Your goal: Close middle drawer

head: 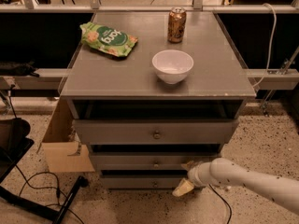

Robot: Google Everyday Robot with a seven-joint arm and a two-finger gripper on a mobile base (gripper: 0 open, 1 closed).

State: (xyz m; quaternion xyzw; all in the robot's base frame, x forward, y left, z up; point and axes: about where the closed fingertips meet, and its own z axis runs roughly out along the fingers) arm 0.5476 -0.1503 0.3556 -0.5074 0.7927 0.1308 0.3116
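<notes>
My tool (186,175), the cream two-fingered end of my white speckled arm (254,182), hung low at the front of the grey wooden desk (117,80), right of centre; its fingers stood spread, one tip up against the front of the middle drawer (126,161), the other lower down, pinching nothing; that long grey wooden drawer sat under the taller grey drawer front (117,131), a dark gap above it, and I judged it not fully home; its small round metal knob (156,164) lay just to the left of my tool; the drawer's face lay directly beyond the tool, towards the desk, and its line of travel ran straight back into the carcass; so the push, as I judged it, had to go square along that line, off-centre to the right as I was.
</notes>
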